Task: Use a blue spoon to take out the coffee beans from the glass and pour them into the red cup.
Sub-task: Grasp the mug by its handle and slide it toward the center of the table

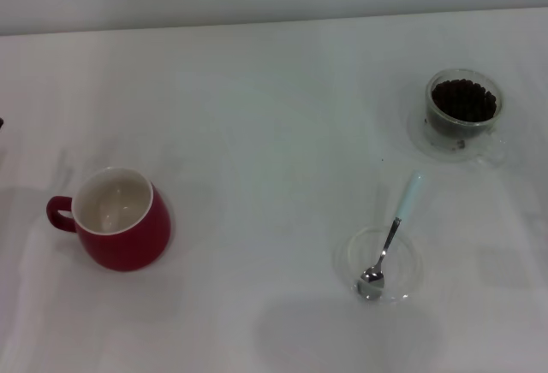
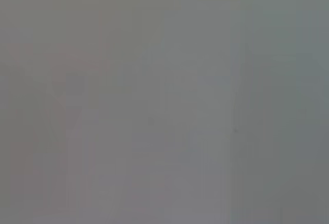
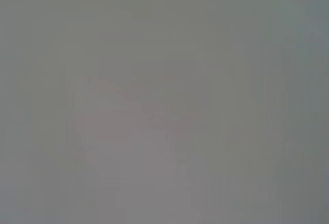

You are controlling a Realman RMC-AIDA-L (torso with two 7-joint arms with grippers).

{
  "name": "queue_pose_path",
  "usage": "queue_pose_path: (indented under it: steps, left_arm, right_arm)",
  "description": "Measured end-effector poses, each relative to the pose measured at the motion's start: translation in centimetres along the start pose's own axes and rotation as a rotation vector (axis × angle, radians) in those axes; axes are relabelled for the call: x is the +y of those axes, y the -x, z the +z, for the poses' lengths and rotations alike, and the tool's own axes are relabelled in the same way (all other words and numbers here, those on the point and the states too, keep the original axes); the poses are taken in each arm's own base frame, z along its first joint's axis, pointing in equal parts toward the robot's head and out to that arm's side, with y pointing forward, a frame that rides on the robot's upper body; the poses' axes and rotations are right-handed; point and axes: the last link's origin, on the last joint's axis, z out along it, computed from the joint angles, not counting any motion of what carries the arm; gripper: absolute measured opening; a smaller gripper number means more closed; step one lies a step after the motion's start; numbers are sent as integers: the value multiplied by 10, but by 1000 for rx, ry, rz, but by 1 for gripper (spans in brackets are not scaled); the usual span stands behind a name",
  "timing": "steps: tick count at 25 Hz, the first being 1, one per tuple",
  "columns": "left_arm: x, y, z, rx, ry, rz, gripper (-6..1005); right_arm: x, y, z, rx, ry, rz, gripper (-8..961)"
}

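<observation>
The blue spoon (image 1: 393, 235) lies untouched with its metal bowl resting in a shallow clear dish (image 1: 378, 265) and its pale handle leaning out over the rim, pointing toward the glass (image 1: 463, 112), which stands beyond the dish and holds a dark heap of coffee beans (image 1: 464, 101). The red cup (image 1: 115, 217) sits upright well apart from the dish, on the left side of the white table (image 1: 257, 116), its white inside bare. Neither gripper shows in any view, both wrist views being blank grey, so their state cannot be told.

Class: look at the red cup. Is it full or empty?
Empty. The red cup stands upright and its white inside is bare; the beans are all in the glass.
</observation>
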Motion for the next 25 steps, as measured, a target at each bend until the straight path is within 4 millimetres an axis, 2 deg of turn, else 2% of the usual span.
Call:
queue_pose_path:
  steps: [14,25]
  left_arm:
    - [4,6,-24,-34,7,-8,858]
    - [7,16,-70,-117,-2,-36,851]
  right_arm:
    - [-10,1,-5,6,-13,-30,865]
    - [-21,3,-5,5,-42,-64,864]
